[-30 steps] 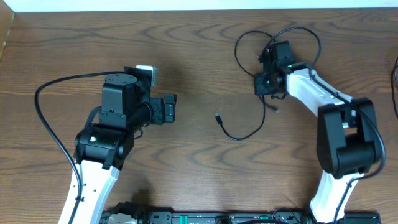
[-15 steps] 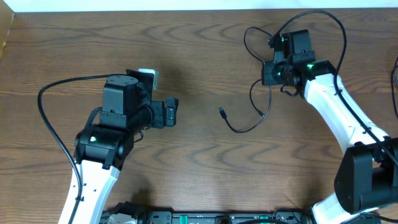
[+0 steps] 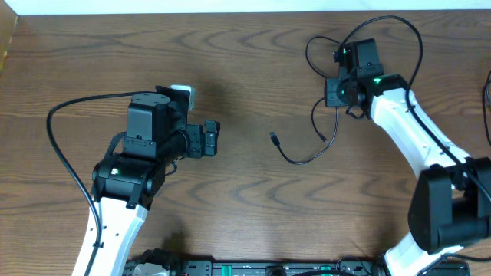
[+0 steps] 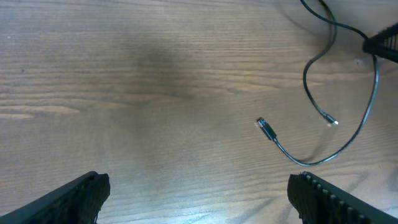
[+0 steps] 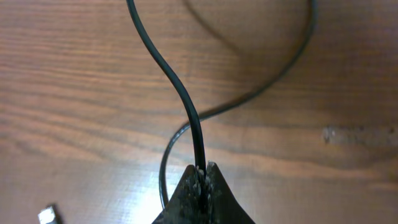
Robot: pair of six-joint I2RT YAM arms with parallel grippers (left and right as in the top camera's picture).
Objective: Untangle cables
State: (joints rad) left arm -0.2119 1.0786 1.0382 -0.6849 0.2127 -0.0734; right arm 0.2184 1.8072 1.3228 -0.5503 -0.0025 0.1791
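Your right hand (image 5: 204, 169) is pinched tight on the black cable (image 5: 180, 93), its tips closed with only the cord between them. Just ahead of the tips the cable climbs away in a soft curve. A second strand loops round beside it over the surface (image 5: 74, 74).

Judge it light, limp and thin. It will trail after any pull and slide easily on the wood, and it could slip through the tips. Take it near a plug or at a crossing rather than mid-run.

Further out from the hand, one strand runs down to a small plug (image 4: 329, 118). Another sweeps off to a second plug (image 4: 266, 127) lying toward your left hand (image 4: 199, 182). That hand is well apart from the cable, spread wide, holding and touching nothing.
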